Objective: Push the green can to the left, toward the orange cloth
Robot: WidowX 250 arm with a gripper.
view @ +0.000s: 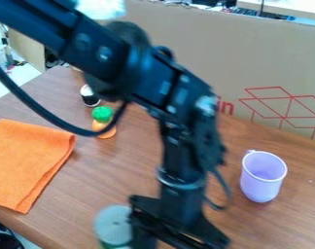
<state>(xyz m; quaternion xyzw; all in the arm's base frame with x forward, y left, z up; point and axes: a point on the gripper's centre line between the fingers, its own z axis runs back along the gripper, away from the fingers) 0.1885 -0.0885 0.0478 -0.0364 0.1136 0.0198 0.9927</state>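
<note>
One round can with a pale grey top and some green below (pixel 113 224) is at the near side of the brown wooden table (pixel 114 168), just beside my black metal gripper (pixel 178 234), and that's open. I judge this as lining up on the can; next calls for a careful check of the grip.

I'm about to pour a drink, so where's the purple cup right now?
In the camera view, the purple cup stands at the right on the wooden table, in front of the cardboard.
</note>
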